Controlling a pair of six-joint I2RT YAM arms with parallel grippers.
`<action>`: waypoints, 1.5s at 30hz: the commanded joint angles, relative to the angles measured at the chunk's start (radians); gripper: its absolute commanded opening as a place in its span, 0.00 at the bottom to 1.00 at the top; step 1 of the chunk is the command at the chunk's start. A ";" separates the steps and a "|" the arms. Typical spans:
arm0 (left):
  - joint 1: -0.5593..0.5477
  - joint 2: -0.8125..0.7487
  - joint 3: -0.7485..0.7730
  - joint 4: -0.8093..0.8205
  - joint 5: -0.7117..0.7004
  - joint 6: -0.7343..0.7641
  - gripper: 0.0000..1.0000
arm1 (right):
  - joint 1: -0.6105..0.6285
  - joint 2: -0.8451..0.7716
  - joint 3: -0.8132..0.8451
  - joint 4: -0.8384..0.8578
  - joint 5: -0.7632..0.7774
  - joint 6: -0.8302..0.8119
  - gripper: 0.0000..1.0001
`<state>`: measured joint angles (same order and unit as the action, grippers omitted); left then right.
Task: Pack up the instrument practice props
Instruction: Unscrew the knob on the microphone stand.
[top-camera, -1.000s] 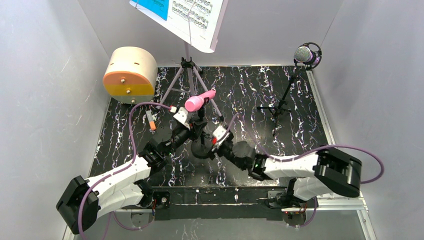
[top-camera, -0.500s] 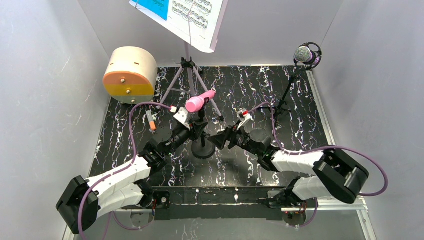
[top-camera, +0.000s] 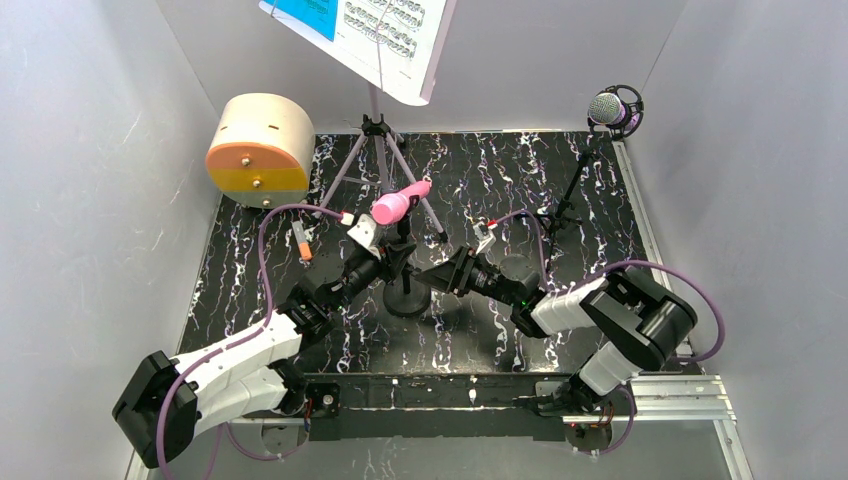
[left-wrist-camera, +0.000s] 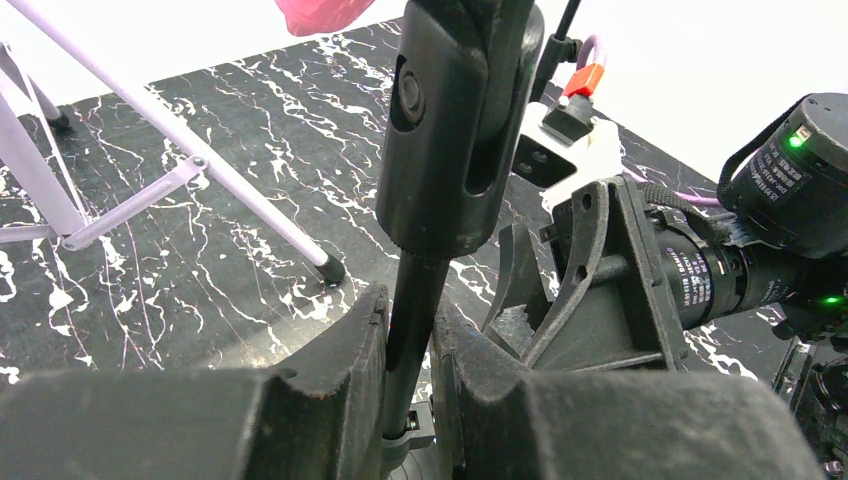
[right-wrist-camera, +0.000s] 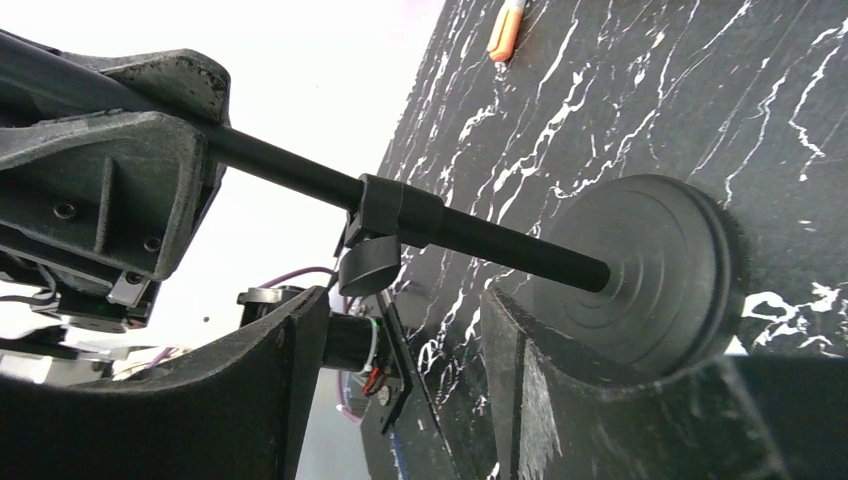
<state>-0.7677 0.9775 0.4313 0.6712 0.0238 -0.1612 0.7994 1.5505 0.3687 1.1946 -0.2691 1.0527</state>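
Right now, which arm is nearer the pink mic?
Left. Left arm clamps its jaws on the stand pole below the pink mic; right arm sits lower, jaws open near the round base.

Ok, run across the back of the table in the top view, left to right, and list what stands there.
Round beige and orange container → lilac music stand → black tripod → silver-mesh mic on top of it.
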 joint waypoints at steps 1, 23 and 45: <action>-0.017 0.021 -0.019 -0.106 0.067 -0.072 0.00 | -0.012 0.031 0.027 0.150 -0.059 0.075 0.64; -0.017 0.021 -0.020 -0.105 0.068 -0.078 0.00 | -0.034 0.172 0.070 0.340 -0.140 0.168 0.37; -0.017 0.016 -0.014 -0.105 0.103 -0.088 0.00 | 0.043 -0.126 0.234 -0.545 -0.011 -1.001 0.01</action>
<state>-0.7650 0.9779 0.4313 0.6720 0.0257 -0.1722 0.7921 1.4742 0.5262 0.9081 -0.4194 0.5198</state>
